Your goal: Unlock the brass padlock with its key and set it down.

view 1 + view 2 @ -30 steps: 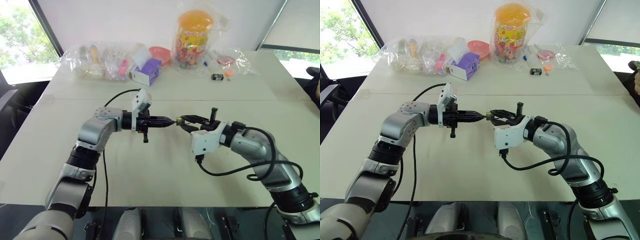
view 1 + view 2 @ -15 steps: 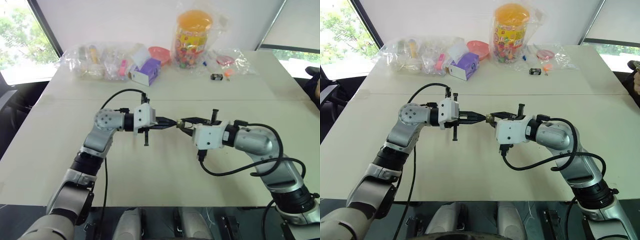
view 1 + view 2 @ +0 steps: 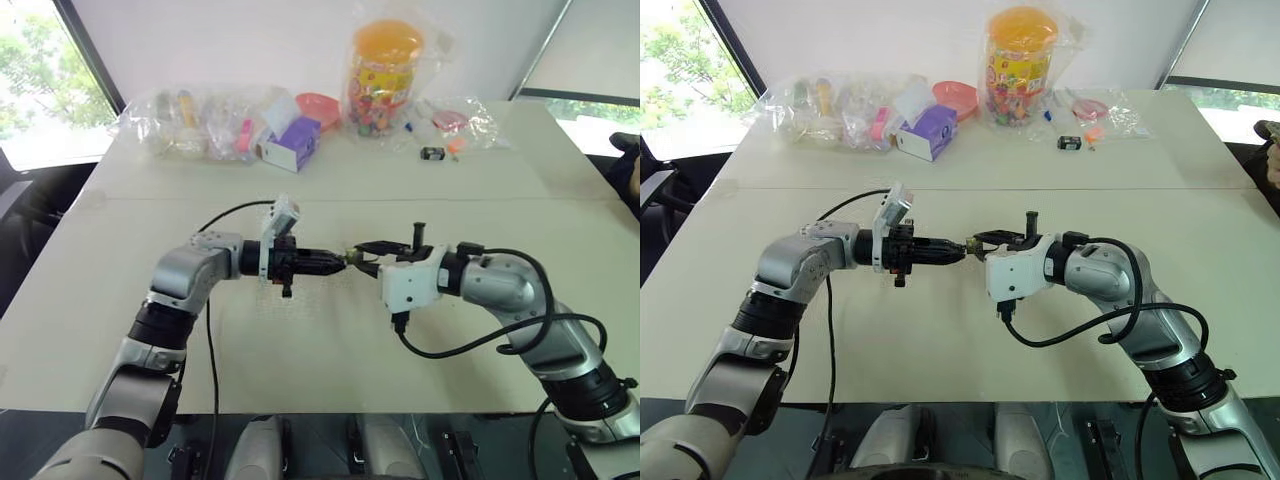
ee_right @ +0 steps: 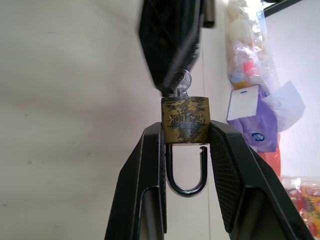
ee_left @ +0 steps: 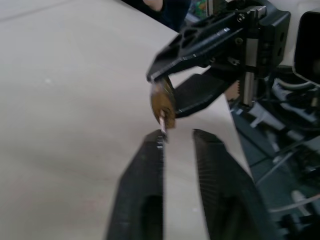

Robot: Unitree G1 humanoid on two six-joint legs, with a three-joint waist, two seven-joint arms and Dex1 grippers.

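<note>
Padlock — small golden-brass body [image 4: 185,120] with a thin silvery shackle [image 4: 186,170] — sits clamped between the right gripper's [image 4: 185,131] two black fingers, held in the air over the pale beige table [image 3: 330,340], mid-table. Shackle looks popped: one leg shows a gap under the body. Small silvery key [image 4: 181,82] sticks out of the body's far end. Left gripper [image 5: 177,137] fingers stand apart — one tip just beside the key.

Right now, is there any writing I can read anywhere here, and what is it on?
"LOCK", after two unclear letters, upside down in the right wrist view: stamped on the brass padlock.
Print on the jar and the purple box: too small to read.
</note>
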